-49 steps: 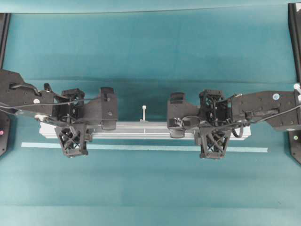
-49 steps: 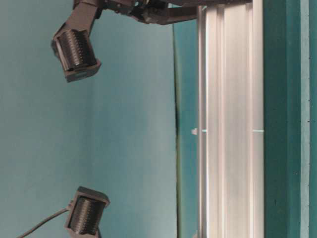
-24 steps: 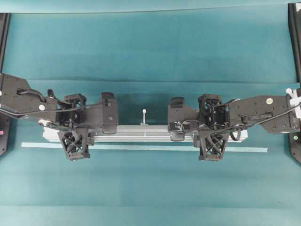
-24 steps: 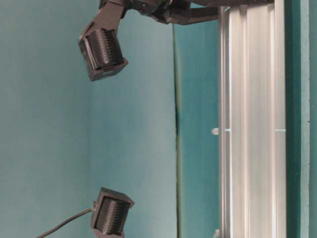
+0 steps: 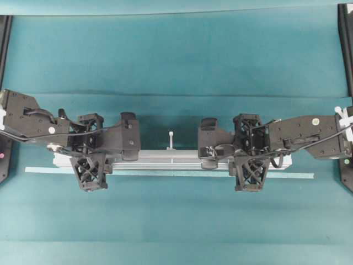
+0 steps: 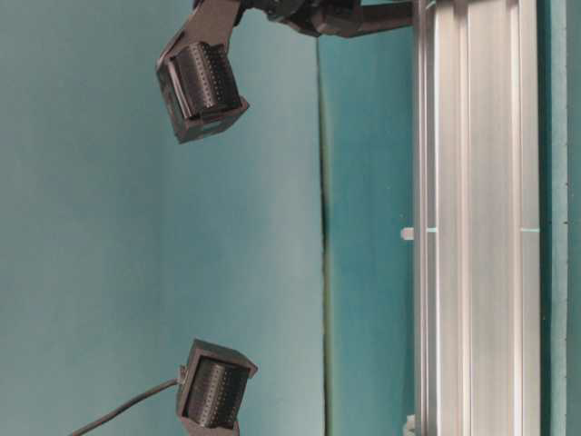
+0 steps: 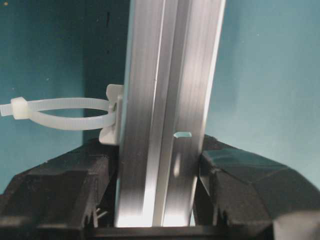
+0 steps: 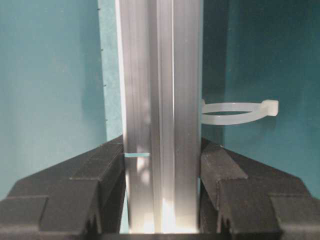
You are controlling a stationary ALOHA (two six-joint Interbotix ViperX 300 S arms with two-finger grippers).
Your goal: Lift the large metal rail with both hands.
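Observation:
The large metal rail (image 5: 171,159), a long grooved silver bar, lies crosswise between my two arms. My left gripper (image 5: 90,157) is shut on it near its left end, my right gripper (image 5: 250,157) near its right end. In the left wrist view the black pads (image 7: 100,170) press both sides of the rail (image 7: 165,75); my left gripper (image 7: 159,170) straddles it. The right wrist view shows the same: right gripper (image 8: 161,165) clamped on the rail (image 8: 160,60). A white peg (image 5: 170,138) stands at the rail's middle. The table-level view shows the rail (image 6: 472,227) as a long bright band.
A thin pale tape strip (image 5: 165,173) lies on the teal cloth just in front of the rail. White cable-tie loops (image 7: 65,112) (image 8: 240,111) stick out from the rail's side. Black frame posts (image 5: 345,33) stand at the table's side edges. Two ribbed black arm housings (image 6: 201,91) hang above.
Both grippers and the rail have shifted together toward the tape strip. The rail looks slightly shorter from overhead and sits further right in the table-level view. Both grips are unchanged.

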